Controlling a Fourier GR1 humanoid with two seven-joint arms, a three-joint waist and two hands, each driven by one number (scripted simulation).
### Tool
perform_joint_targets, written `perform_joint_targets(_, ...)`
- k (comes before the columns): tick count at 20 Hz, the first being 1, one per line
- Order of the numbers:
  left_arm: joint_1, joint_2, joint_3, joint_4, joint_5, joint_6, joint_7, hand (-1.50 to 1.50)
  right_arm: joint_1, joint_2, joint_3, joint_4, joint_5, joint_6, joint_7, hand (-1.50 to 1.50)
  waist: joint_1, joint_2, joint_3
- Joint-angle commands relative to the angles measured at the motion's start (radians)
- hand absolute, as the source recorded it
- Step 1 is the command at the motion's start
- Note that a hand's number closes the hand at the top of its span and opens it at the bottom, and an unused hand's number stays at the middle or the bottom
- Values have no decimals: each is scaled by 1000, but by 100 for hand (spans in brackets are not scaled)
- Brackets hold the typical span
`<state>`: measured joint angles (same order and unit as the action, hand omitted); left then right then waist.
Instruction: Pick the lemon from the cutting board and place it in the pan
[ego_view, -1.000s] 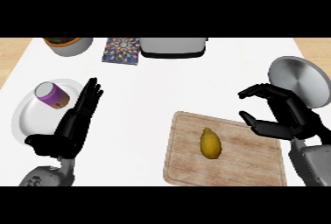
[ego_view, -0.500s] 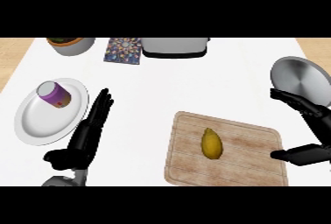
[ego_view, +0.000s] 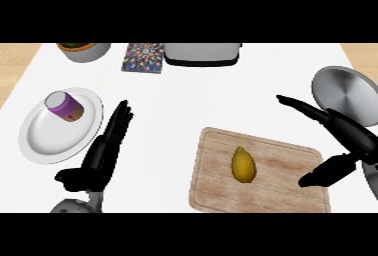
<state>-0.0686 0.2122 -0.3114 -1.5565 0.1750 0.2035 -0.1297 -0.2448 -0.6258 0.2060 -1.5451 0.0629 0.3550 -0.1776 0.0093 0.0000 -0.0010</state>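
The cutting board (ego_view: 258, 172) is lying at lower right, keeping the lemon (ego_view: 244, 164) near its middle and untouched. The pan (ego_view: 348, 96) is waiting at the right edge. The right hand (ego_view: 341, 146) is hovering between them, spread wide and holding nothing, seemingly lining up a grasp. The left hand (ego_view: 102, 152) is resting open at lower left, beside the plate (ego_view: 40, 141) carrying a purple cup (ego_view: 63, 105).
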Motion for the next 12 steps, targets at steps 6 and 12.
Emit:
perform_joint_targets(6, 24, 12, 23, 7, -3, -27, -11, 0, -92, 17, 244, -43, 270, 87, 197, -150, 1, 0, 0)
perform_joint_targets(12, -2, 6, 76, 27, -1, -56, -13, 0, -133, 133, 292, 20, 414, 108, 289, -150, -4, 0, 1)
